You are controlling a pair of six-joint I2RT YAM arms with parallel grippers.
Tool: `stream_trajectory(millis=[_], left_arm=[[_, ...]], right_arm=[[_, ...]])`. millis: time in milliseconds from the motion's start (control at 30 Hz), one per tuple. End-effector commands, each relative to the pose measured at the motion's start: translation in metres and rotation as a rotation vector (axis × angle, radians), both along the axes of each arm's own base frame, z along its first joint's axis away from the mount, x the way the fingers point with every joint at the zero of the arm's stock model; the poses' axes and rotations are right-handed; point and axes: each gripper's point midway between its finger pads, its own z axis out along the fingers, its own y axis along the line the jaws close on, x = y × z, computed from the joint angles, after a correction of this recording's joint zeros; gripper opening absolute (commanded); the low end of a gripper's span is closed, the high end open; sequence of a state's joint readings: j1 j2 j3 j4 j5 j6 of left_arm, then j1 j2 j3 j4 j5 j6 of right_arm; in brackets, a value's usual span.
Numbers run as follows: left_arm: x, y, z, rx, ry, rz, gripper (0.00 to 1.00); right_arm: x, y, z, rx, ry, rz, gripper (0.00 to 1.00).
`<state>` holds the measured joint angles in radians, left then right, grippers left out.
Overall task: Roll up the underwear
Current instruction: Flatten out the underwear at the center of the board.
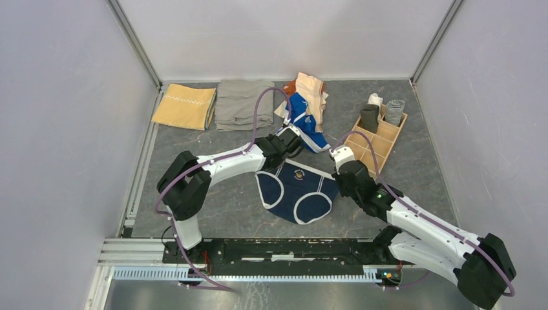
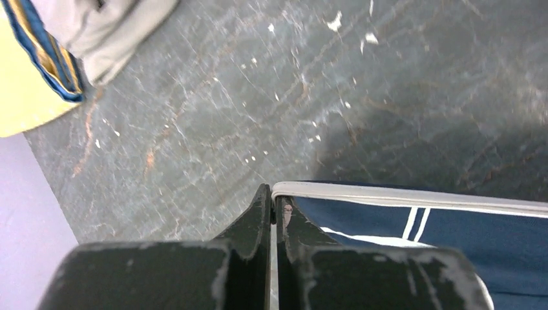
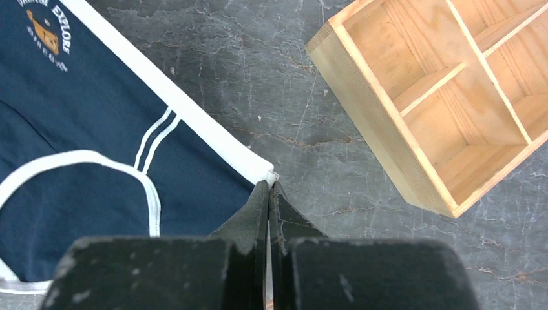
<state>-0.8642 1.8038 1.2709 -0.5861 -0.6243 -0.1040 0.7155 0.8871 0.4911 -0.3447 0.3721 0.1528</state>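
Note:
The navy underwear (image 1: 297, 194) with white trim is held up by its waistband over the dark table, waistband toward the back. My left gripper (image 1: 279, 157) is shut on the waistband's left corner. In the left wrist view the white band (image 2: 413, 197) runs right from the closed left gripper (image 2: 274, 197). My right gripper (image 1: 337, 173) is shut on the waistband's right corner. In the right wrist view the navy underwear (image 3: 97, 129) spreads left of the closed right gripper (image 3: 269, 187), with the white corner pinched at the tips.
A wooden divider box (image 1: 378, 139) (image 3: 420, 97) stands close to the right gripper, with rolled pieces (image 1: 369, 118) in its far cells. Behind lie bright blue and peach pieces (image 1: 307, 106), a grey-khaki cloth (image 1: 241, 103) and a mustard-yellow cloth (image 1: 185, 106). Walls enclose three sides.

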Motion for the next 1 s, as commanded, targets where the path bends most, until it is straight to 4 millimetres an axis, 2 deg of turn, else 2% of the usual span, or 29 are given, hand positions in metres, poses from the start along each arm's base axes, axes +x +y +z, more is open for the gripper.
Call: stream_trajectory(millis=[0, 100, 167, 200, 233, 300, 367, 433, 533, 633, 700, 733, 833, 867, 967], left_arm=[[0.034, 0.006, 0.021, 0.022, -0.143, 0.03, 0.02], [0.04, 0.012, 0.011, 0.018, -0.14, 0.076, 0.03], [0.044, 0.013, 0.014, -0.011, -0.155, 0.115, 0.12], [0.046, 0.015, 0.016, -0.026, -0.163, 0.131, 0.19], [0.047, 0.015, 0.02, -0.04, -0.173, 0.14, 0.31], [0.048, 0.015, 0.026, -0.059, -0.191, 0.149, 0.61], [0.045, 0.018, 0.03, -0.071, -0.198, 0.162, 0.76], [0.041, 0.022, 0.036, -0.093, -0.206, 0.185, 0.85], [0.033, 0.029, 0.047, -0.148, -0.232, 0.233, 0.88], [0.016, 0.031, 0.049, -0.271, -0.224, 0.26, 0.83], [0.003, 0.021, 0.049, -0.413, -0.194, 0.24, 0.79], [-0.003, 0.019, 0.047, -0.466, -0.188, 0.24, 0.77], [-0.031, -0.012, 0.044, -0.708, -0.093, 0.125, 0.72], [-0.037, -0.024, 0.051, -0.809, -0.089, 0.075, 0.7], [-0.068, -0.042, 0.055, -0.992, -0.046, -0.029, 0.65]], right_arm=[[0.005, -0.006, -0.01, -0.046, 0.017, 0.006, 0.04], [0.006, -0.004, -0.011, -0.038, 0.025, 0.008, 0.13], [0.007, -0.003, -0.006, -0.024, 0.013, 0.001, 0.18], [0.008, -0.003, -0.002, -0.014, 0.004, -0.005, 0.21], [0.008, -0.003, 0.002, -0.004, -0.006, -0.011, 0.25], [0.009, -0.004, 0.01, 0.015, -0.024, -0.023, 0.33], [0.009, -0.004, 0.018, 0.035, -0.039, -0.027, 0.37], [0.007, 0.0, 0.026, 0.076, -0.053, -0.016, 0.39], [0.002, 0.019, 0.036, 0.174, -0.056, 0.053, 0.39], [-0.008, 0.051, 0.041, 0.314, -0.015, 0.164, 0.28], [-0.01, 0.066, 0.04, 0.384, 0.015, 0.187, 0.18], [-0.009, 0.069, 0.039, 0.398, 0.02, 0.187, 0.15], [0.0, 0.077, 0.036, 0.416, 0.022, 0.179, 0.15], [0.0, 0.083, 0.036, 0.43, 0.034, 0.201, 0.14], [0.005, 0.095, 0.032, 0.438, 0.055, 0.232, 0.14]])
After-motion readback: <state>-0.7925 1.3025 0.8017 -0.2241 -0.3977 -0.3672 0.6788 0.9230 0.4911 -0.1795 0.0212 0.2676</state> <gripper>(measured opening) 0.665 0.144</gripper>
